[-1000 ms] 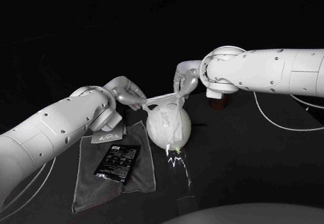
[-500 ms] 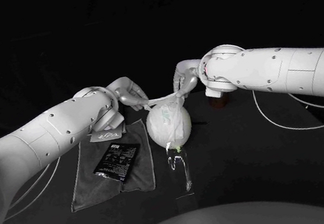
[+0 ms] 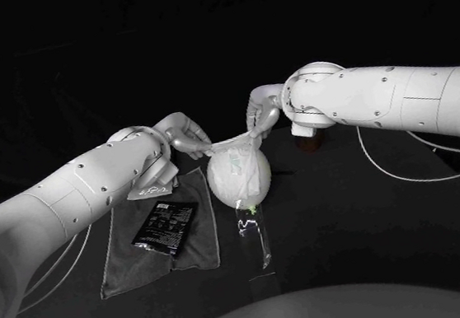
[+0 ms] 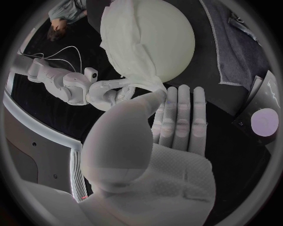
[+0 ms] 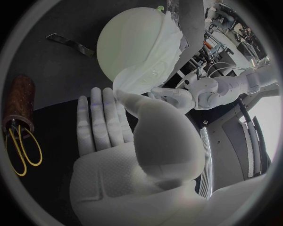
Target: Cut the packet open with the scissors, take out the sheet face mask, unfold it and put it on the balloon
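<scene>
A white balloon (image 3: pixel 241 178) lies on the black table (image 3: pixel 361 219), with the white sheet face mask (image 3: pixel 231 144) draped over its far end. My left hand (image 3: pixel 188 137) pinches the mask's left edge and my right hand (image 3: pixel 261 118) pinches its right edge, so the sheet stretches between them. In the left wrist view the mask (image 4: pixel 127 52) wraps one side of the balloon (image 4: pixel 162 37), pinched at my left hand (image 4: pixel 171 120), with my right hand (image 4: pixel 109 92) beyond. The right wrist view shows the mask (image 5: pixel 160 59) on the balloon (image 5: pixel 127 42), held at my right hand (image 5: pixel 112 117).
The black packet (image 3: pixel 166 227) lies on a grey cloth (image 3: pixel 122 266) left of the balloon. The scissors (image 5: pixel 22 148) stand in a brown holder (image 3: pixel 309 143) behind my right hand. A clear film strip (image 3: pixel 257 242) trails on the table in front of the balloon.
Both hands keep hold of the mask. My left arm has crept slightly toward the balloon, and the mask sits a little closer over its far end.
</scene>
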Robot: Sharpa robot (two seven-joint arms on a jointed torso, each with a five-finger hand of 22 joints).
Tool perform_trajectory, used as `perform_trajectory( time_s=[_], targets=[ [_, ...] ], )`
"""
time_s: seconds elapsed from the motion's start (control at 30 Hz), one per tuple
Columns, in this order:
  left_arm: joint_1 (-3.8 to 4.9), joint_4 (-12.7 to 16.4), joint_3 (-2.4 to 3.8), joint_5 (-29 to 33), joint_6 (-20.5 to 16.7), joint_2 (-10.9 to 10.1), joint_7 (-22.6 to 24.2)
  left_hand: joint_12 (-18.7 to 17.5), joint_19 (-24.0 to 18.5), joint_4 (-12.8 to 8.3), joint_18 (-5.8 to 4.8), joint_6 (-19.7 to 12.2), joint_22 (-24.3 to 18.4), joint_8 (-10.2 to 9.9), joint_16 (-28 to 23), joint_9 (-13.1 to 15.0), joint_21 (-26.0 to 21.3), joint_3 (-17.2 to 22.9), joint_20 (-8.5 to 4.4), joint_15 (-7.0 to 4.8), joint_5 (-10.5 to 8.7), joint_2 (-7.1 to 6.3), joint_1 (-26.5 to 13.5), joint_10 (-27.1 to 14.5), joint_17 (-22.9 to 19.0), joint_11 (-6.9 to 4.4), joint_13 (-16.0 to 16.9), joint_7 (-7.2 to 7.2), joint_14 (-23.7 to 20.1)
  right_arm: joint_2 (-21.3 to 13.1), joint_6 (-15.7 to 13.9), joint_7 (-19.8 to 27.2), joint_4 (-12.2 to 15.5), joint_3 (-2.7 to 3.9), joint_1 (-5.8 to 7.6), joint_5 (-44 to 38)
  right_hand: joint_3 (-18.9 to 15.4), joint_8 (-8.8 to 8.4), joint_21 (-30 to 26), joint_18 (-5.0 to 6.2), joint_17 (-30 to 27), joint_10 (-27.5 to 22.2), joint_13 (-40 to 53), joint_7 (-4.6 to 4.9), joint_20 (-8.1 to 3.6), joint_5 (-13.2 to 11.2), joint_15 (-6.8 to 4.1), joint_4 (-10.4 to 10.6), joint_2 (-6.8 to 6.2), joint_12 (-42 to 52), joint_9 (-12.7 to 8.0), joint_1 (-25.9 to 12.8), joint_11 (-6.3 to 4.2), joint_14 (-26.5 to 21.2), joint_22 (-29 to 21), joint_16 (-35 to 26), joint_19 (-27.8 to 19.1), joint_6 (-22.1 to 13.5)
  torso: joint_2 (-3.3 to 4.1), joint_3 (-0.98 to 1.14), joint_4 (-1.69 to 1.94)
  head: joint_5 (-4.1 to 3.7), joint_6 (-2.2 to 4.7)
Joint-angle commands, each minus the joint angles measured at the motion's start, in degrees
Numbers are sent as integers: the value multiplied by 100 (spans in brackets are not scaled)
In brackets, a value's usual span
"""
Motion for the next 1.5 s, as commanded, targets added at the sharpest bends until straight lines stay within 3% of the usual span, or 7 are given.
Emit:
perform_trajectory(
  time_s=[0.03, 0.57, 0.67, 0.8, 1.07, 1.2, 1.5],
  targets=[
    [-12, -42, 26, 11, -154, 25, -78, -38, -45, -13, 76, 18, 10, 13, -33, 519, 38, 20, 13, 20, 21, 61, -2, 22, 6, 21, 9, 41, -38, 31, 180, -30, -55, 3, -25, 6, -45, -44, -27, 93, 7, -60, 0, -5, 39, 8, 11, -3, 5, -22, -14, -53, 11, -53, -8, -38, -2, -61, 12, 0, 0, 7, 1],
    [-33, -203, 58, 255, 98, 80, -280, -53, -88, -15, 65, -4, 33, -2, -50, 543, 59, 32, 22, 36, 22, 68, -34, -1, 8, 38, 13, 59, -56, 82, 153, -85, -276, 3, -90, 48, -8, -561, -131, 75, -42, -907, -22, 292, 150, 5, 202, 112, -171, -34, -269, -231, 304, -506, -37, -141, -75, -555, 8, 1, 3, 7, -10],
    [-33, -230, 59, 357, 126, 98, -306, -72, -130, 3, 52, -41, 40, -19, -72, 559, 59, 35, 38, 57, 21, 74, -76, -33, 6, 56, 12, 79, -89, 91, 179, -75, -294, 3, -97, 80, -112, -856, -205, 39, -113, -1508, -29, 442, 208, 0, 329, 159, -265, -22, -403, -320, 470, -806, -58, -259, -172, -991, 7, 0, -2, 10, -9],
    [-33, -269, 58, 482, 178, 126, -379, -130, -302, 191, -1, -248, -15, -94, -105, 595, -53, -44, 135, 148, 19, 32, -346, -181, 13, 127, -2, 129, -231, 100, 177, -69, -306, 3, -102, 129, -230, -1047, -258, 2, -174, -1802, -18, 524, 226, 12, 401, 200, -278, -26, -497, -366, 551, -1008, -64, -330, -238, -1290, 8, 2, -1, 13, -7],
    [-43, -423, 57, 697, 133, 202, -733, -149, -406, 624, 73, -1006, -175, -647, -36, 391, -275, -31, 291, 265, 19, -165, -762, -463, 83, 321, -26, 406, -471, 37, 41, -74, -266, 3, -106, 175, -297, -1043, -270, -10, -196, -1798, 0, 536, 222, 7, 408, 220, -245, 17, -508, -360, 555, -1032, -56, -311, -239, -1261, 11, -1, -3, 27, 8],
    [-52, -537, 58, 858, 9, 225, -989, -157, -418, 921, 98, -1129, -222, -756, -6, 342, -335, -116, 344, 324, 24, -202, -1091, -568, 101, 407, -36, 490, -547, -56, -152, -55, -178, 5, -105, 195, -386, -1039, -273, -11, -207, -1785, 3, 539, 221, 7, 409, 248, -295, 29, -514, -411, 557, -1033, -52, -294, -233, -1240, 12, 0, -7, 38, 20],
    [-61, -724, 57, 1064, -44, 223, -1228, -122, -502, 1119, 136, -1211, -342, -854, 92, 307, -503, -222, 463, 390, 21, -329, -1246, -799, 141, 467, -35, 529, -810, -342, -727, 77, 60, 13, -99, 463, -1009, -1023, -280, -3, -281, -1703, 11, 526, 216, 16, 394, 587, -475, 83, -559, -775, 537, -1023, -34, -186, -179, -1133, 12, 2, -2, 36, 20]
  ],
)
